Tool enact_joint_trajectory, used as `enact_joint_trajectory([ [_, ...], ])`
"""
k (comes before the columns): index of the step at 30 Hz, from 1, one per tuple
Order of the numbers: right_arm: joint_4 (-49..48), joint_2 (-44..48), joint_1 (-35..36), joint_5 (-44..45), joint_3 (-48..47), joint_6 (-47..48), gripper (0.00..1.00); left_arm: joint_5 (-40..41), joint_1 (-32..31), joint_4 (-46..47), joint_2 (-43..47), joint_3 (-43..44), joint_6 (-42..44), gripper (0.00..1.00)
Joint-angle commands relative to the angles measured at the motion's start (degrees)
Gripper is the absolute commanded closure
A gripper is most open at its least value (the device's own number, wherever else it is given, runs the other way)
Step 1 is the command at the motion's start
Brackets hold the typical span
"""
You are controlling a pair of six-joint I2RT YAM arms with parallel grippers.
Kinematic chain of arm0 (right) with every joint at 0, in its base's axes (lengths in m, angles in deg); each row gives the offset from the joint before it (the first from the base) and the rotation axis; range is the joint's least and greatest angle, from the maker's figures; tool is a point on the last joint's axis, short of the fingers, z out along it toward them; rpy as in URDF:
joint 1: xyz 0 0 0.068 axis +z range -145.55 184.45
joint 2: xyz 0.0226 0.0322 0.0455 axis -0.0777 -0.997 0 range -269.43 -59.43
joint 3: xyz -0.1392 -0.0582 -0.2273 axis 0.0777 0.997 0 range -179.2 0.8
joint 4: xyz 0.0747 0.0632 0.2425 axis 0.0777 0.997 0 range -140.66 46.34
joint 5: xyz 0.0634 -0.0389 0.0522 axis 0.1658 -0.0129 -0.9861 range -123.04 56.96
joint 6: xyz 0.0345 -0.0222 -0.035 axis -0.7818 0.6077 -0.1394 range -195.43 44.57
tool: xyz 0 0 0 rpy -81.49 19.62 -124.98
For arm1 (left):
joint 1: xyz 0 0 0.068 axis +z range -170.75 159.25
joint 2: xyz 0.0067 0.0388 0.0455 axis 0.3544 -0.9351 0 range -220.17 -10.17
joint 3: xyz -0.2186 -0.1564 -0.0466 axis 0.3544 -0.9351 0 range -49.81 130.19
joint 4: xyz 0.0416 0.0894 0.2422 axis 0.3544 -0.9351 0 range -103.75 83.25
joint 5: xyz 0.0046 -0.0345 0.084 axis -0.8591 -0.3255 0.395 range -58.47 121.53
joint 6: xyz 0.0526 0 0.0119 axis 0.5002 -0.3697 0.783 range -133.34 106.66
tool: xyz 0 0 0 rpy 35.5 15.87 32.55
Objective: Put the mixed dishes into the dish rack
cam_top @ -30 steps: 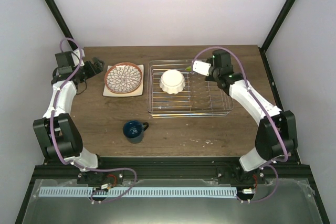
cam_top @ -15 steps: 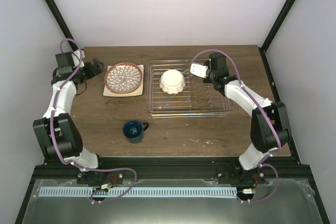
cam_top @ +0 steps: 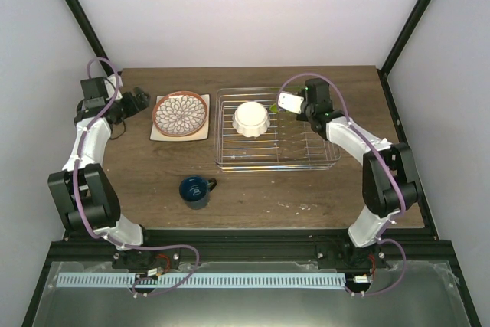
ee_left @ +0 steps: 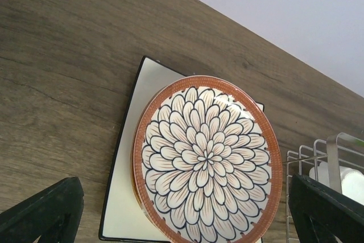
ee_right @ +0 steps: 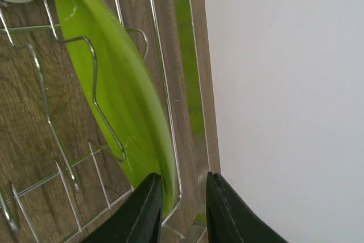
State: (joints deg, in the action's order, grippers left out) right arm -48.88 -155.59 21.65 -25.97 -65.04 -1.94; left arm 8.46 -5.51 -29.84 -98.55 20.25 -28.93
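The silver wire dish rack (cam_top: 306, 160) holds the white scalloped bowl (cam_top: 251, 118), upside down. The lime-green plate (ee_right: 116, 95) stands on edge between the rack's wires (ee_right: 96, 92) at the back; only a sliver of the plate (cam_top: 273, 104) shows from above. My right gripper (cam_top: 285, 102) straddles its rim; the plate lies against one finger (ee_right: 139, 211), the other stands apart. The beige floral plate (ee_left: 207, 157) lies on the white square plate (ee_left: 128, 209), left of the rack. My left gripper (cam_top: 142, 99) hovers open beside them, empty. The dark blue mug (cam_top: 196, 191) stands upright in front.
The table's back edge and the white back wall (ee_right: 284, 83) are right behind the rack. Black frame posts (cam_top: 409, 17) rise at the back corners. The rack's right half (cam_top: 318, 139) holds only the green plate.
My right gripper has come down a little at the rack's back edge with the green plate. The left arm has barely moved.
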Motion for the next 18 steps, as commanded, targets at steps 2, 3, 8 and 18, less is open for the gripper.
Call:
enact_joint_trajectory([
  [2,-1.69,-0.16,-0.71,0.19,-1.31,-0.93,0.75,-0.06,0.31,-0.64,-0.96,0.43,0.52,0.0],
  [3,-1.26,0.1,-0.75,0.1,-1.45,-1.15,0.75,0.18,0.31,-0.68,-1.07,0.37,0.53,0.0],
  [8,7.09,4.96,0.64,-4.84,-2.52,-5.36,0.58,2.38,0.46,-1.76,-3.95,0.25,0.8,0.0],
  [18,16.87,11.14,9.78,-8.23,3.03,-16.86,0.4,2.11,0.63,-0.7,-13.08,3.9,-0.84,0.0],
])
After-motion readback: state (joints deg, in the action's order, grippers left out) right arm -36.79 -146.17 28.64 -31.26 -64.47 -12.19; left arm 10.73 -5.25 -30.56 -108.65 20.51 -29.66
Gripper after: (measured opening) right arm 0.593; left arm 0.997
